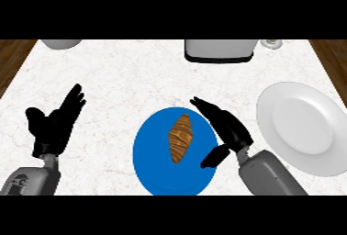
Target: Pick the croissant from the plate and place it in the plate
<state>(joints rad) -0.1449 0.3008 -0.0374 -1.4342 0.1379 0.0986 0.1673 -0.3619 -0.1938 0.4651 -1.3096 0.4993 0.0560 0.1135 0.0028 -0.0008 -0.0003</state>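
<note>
head view — counter inventory.

surface: white marble-look counter top point(122, 73), faintly veined, filling most of the view; dark wood floor point(13, 50) shows in wedges past its upper left and upper right corners.

item: blue plate point(152, 160), round, at lower centre of the counter, its near rim close to the view's lower edge.

item: croissant point(180, 137), brown with darker stripes, lying lengthwise on the blue plate, slightly right of its middle, untouched by either hand.

item: white plate point(298, 128), round, at the right side of the counter, well apart from the blue plate, nothing on it.

item: right hand point(227, 128), black, on a grey forearm rising from the lower edge; fingers straight and spread open, pointing up-left over the right rim of the blue plate, thumb hanging over the plate's right part just beside the croissant; holds nothing.

item: left hand point(51, 124), black, at the left of the counter, open with fingers up, resting, holding nothing.

back edge: a white rounded vessel point(61, 43) at upper left, cut off by the view; a grey-white appliance with a dark base point(220, 50) at upper centre; a small white object point(271, 43) just to its right — kind not discernible.
</note>
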